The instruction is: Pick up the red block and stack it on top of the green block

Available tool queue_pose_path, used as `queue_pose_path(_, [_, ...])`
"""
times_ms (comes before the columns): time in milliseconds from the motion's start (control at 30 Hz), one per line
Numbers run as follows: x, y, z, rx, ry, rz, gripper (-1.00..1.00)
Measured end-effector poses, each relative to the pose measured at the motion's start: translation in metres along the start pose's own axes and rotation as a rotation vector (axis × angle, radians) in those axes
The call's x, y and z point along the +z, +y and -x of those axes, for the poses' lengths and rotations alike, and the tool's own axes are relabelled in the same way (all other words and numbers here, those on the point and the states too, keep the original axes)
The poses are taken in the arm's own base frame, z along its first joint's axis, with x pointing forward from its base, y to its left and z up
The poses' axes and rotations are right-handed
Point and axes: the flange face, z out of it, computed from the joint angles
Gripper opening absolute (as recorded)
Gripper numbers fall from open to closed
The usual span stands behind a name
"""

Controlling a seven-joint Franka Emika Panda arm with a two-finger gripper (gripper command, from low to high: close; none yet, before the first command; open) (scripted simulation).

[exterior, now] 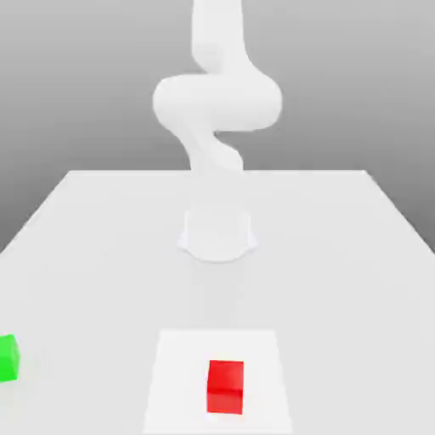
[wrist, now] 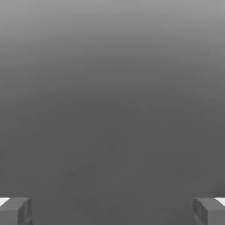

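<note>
The red block (exterior: 225,386) rests on a brighter white square patch (exterior: 178,374) near the table's front edge, a little right of centre in the exterior view. The green block (exterior: 7,358) sits on the table at the exterior view's far left, partly cut off by the picture's edge. In the hand view my gripper (wrist: 112,212) is open: its two grey fingertips (wrist: 15,211) stand far apart with nothing between them, and plain grey background lies beyond.
The white arm (exterior: 217,102) rises from its round base (exterior: 217,234) at the middle of the white table (exterior: 340,255) and bends up out of the picture. Bare tabletop lies between the base and the blocks.
</note>
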Motion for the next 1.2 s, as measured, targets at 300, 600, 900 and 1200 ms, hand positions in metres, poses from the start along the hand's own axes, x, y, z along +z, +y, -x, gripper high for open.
queue_pose_path(300, [0.186, 0.035, 0.04, 0.016, -0.187, 0.213, 0.0])
queue_pose_path(600, [0.329, 0.115, 0.123, 0.034, -0.377, 0.415, 0.0])
queue_pose_path(900, [0.42, 0.195, 0.205, 0.047, -0.491, 0.528, 0.0])
queue_pose_path(1200, [0.433, 0.204, 0.214, 0.047, -0.491, 0.529, -1.0])
